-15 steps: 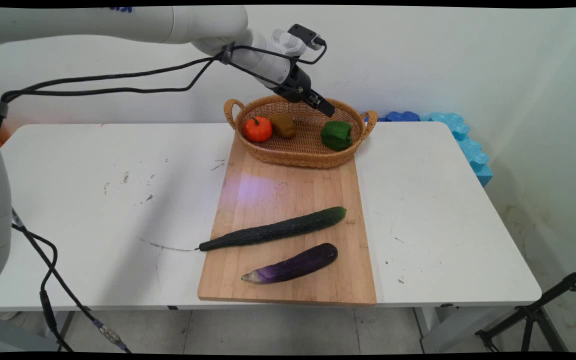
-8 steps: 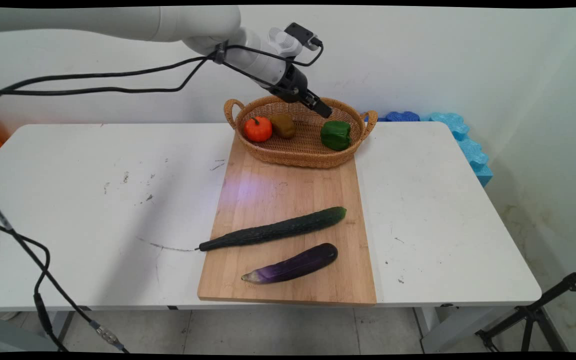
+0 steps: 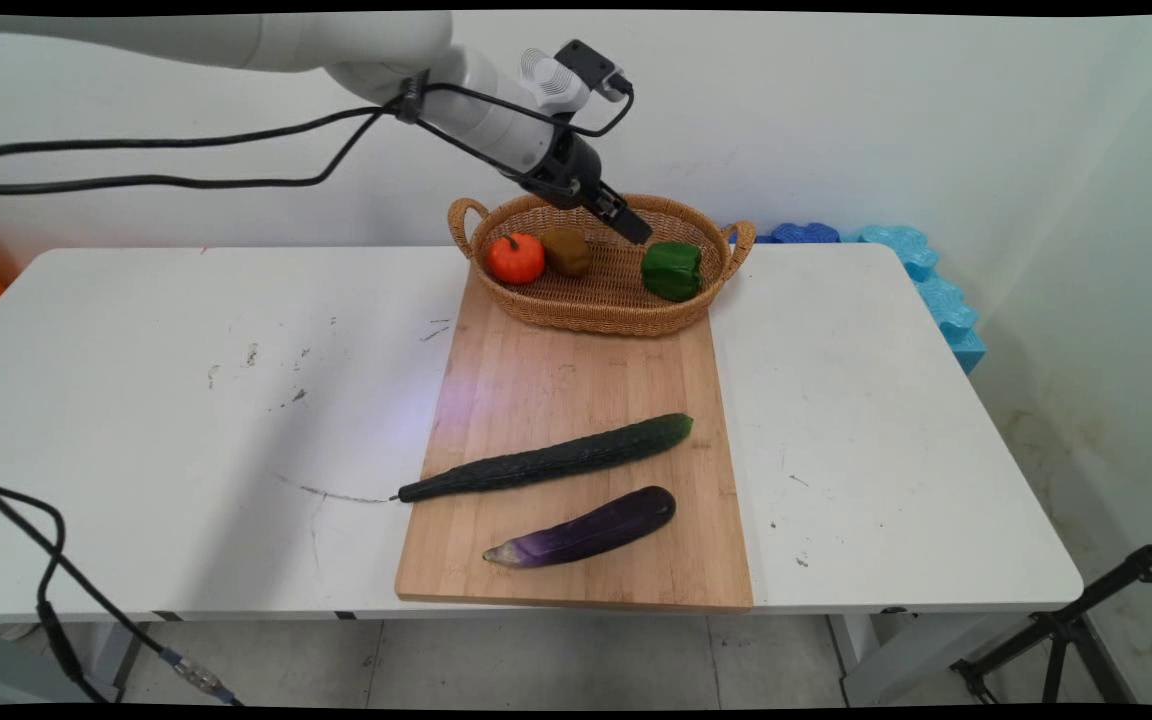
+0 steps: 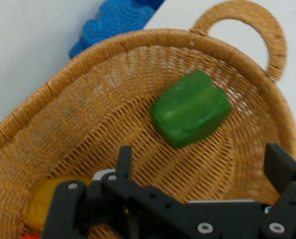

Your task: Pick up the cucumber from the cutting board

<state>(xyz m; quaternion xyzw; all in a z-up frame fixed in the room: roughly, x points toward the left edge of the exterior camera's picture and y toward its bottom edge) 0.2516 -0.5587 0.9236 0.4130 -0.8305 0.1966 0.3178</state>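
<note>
My gripper (image 3: 636, 229) hangs over the back of a woven basket (image 3: 536, 306), tilted down to the right. In the hand view the gripper (image 4: 202, 167) is open, its fingers (image 4: 124, 160) wide apart with nothing between them. A green bell pepper (image 3: 673, 270) lies in the basket's right part, just below and right of the fingertips, apart from them; in the hand view the pepper (image 4: 190, 108) lies ahead on the basket's weave (image 4: 88, 114). A brown vegetable (image 3: 567, 250) and an orange pumpkin (image 3: 515, 258) lie in the basket's left part.
The basket stands on the far end of a wooden cutting board (image 3: 576, 380). A dark green cucumber (image 3: 546, 458) and a purple eggplant (image 3: 584, 528) lie on the board's near half. Blue foam pieces (image 3: 921, 270) sit at the table's back right corner.
The gripper has drifted a little to the left over the basket, away from the green pepper. Everything in the basket and on the board lies as before.
</note>
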